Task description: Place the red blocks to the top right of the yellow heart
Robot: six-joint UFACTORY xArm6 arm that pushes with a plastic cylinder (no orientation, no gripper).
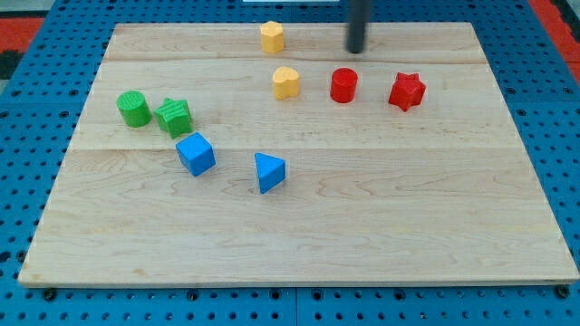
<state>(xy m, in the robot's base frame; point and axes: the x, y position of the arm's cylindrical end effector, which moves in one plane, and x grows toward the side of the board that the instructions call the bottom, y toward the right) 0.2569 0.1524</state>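
Note:
The yellow heart [285, 82] lies in the upper middle of the wooden board. A red cylinder [343, 85] stands just to its right, at about the same height. A red star [407, 91] lies further right. My tip [356, 51] is above the red cylinder, slightly to its right, and apart from it. A yellow hexagon-like block [272, 37] sits near the board's top edge, above the heart.
A green cylinder [134, 109] and a green star [174, 118] sit at the left. A blue cube [195, 153] and a blue triangular block [268, 172] lie in the middle left. The wooden board [381, 217] rests on a blue pegboard.

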